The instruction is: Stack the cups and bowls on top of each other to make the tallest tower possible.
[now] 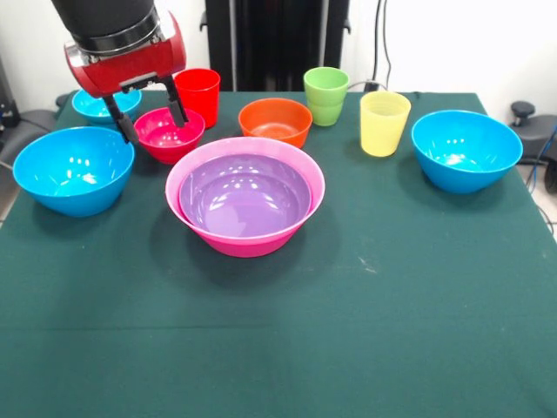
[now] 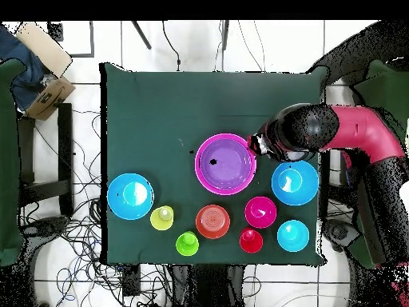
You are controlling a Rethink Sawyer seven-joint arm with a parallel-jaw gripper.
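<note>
Front view: end effector hangs high beside the tower, fingers spread; both fingers are well above the bowl rims. Nothing pinched yet, as far as I can tell.
Tower: pink bowl mid-desk with the purple bowl nested inside; both mouth-up.
Loose bowls: orange bowl just behind the tower; second blue bowl at the opposite side; cyan bowl behind the arm, partly hidden.
Cups: red cup just behind the magenta-red bowl, green cup and yellow cup further along the back row; all upright, mouths up.
Overhead: arm comes in from the side; wrist partly covers the fingers there. Desk otherwise bare.
Axis: bowls and cups are round, symmetry axis vertical; no long axis across the desk, so approach angle matters little.
Risk 1: glossy thin rim. A one-wall pinch could likely slip or tip the bowl on lift.
Risk 2: red cup and near blue bowl sit close; the outer finger or wrist may nudge them.
Risk 3: placing a small bowl into the wide purple one adds little height; off-centre drop would leave it tilted.
</note>
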